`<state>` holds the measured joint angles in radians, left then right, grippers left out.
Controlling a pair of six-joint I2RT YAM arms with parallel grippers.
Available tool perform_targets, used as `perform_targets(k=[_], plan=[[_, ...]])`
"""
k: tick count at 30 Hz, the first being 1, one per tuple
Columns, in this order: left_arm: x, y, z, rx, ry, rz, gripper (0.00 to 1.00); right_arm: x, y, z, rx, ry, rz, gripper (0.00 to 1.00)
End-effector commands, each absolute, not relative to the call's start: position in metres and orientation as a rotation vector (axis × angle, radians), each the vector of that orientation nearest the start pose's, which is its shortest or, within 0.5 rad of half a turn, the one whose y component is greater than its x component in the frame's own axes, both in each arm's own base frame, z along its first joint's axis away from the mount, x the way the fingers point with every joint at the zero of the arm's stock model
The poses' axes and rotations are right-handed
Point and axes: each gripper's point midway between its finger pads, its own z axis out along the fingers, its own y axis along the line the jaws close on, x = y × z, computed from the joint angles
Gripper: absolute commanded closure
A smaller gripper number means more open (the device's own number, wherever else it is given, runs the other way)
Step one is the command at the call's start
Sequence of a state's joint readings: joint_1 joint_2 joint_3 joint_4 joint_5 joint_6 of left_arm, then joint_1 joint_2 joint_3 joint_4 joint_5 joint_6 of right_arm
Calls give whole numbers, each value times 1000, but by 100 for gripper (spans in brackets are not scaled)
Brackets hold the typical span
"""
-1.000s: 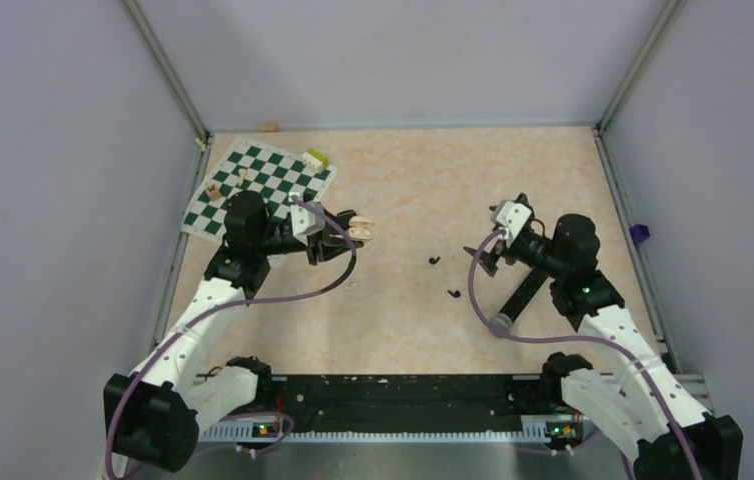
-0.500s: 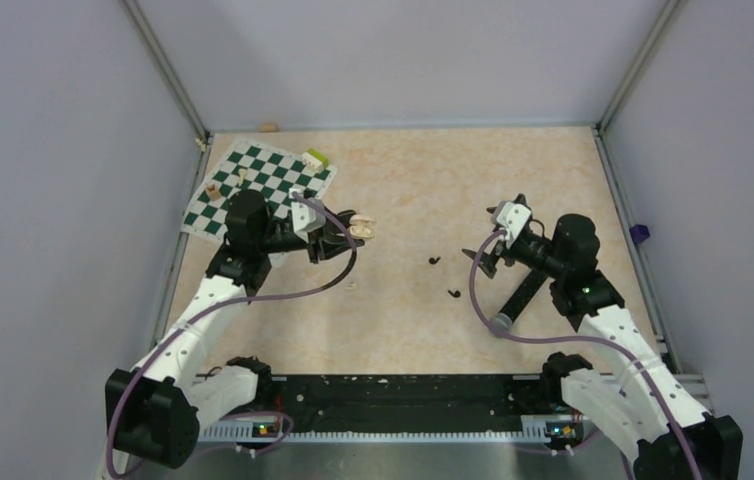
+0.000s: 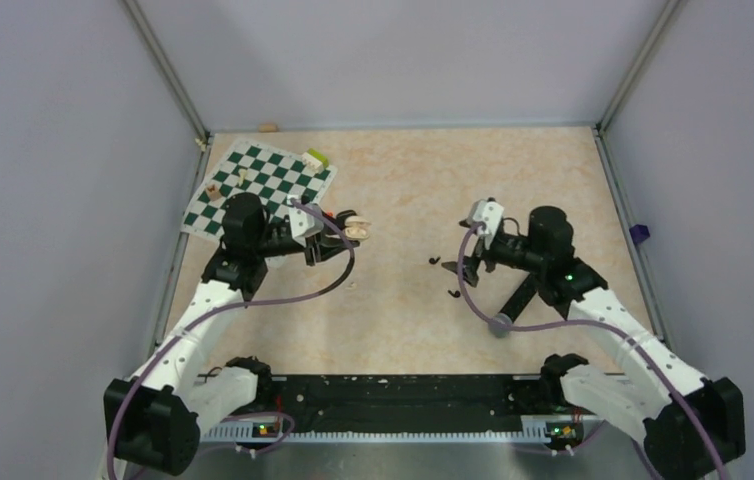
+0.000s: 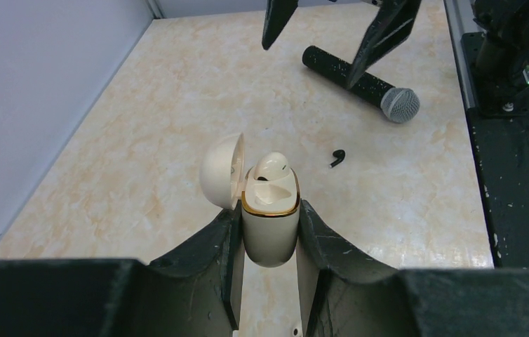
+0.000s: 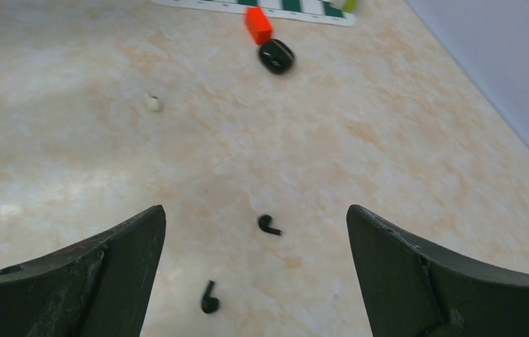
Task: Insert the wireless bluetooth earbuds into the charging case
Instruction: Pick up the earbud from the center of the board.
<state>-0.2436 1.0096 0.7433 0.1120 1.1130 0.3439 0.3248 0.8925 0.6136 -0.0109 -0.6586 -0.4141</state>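
We log the right hand (image 5: 255, 210), spread wide, now moved above the black earbuds (image 5: 269, 225), so pickup looks next. Left hand (image 4: 269, 214) grips a cream case (image 4: 270, 242), lid open.

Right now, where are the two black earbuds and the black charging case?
farther earbud (image 5: 267, 224), right wrist view, rounded head.
nearer earbud (image 5: 209, 304), right wrist view, rounded head.
charging case (image 5: 276, 56), right wrist view, top centre.

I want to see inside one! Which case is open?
The cream-white case in the left gripper: its lid is flipped back. The black case by the orange block looks shut.
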Motion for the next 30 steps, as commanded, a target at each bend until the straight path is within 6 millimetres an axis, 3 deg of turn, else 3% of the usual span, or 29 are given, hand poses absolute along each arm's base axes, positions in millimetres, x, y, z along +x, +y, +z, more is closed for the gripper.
perform_targets(k=[1,6,10,13,15,18,22,30], plan=[[244,-209,268,1235,1191,-823,100,238,247,224,-1246,1413,665,4],[243,-209,278,1270,1155,-889,100,220,312,202,-1406,1472,834,13],[249,-196,270,1239,1194,-865,100,231,357,180,-1381,1576,962,22],[254,-184,277,1199,1193,-829,100,247,384,166,-1261,1655,986,27],[256,-175,281,1180,1204,-809,100,250,396,140,-1239,1715,951,28],[253,-166,284,1173,1194,-785,100,239,408,110,-1271,1799,909,27],[254,-152,287,1155,1191,-748,100,227,415,94,-1215,1834,968,28],[243,-130,289,1155,1159,-733,100,257,410,85,-1089,1908,813,33]])
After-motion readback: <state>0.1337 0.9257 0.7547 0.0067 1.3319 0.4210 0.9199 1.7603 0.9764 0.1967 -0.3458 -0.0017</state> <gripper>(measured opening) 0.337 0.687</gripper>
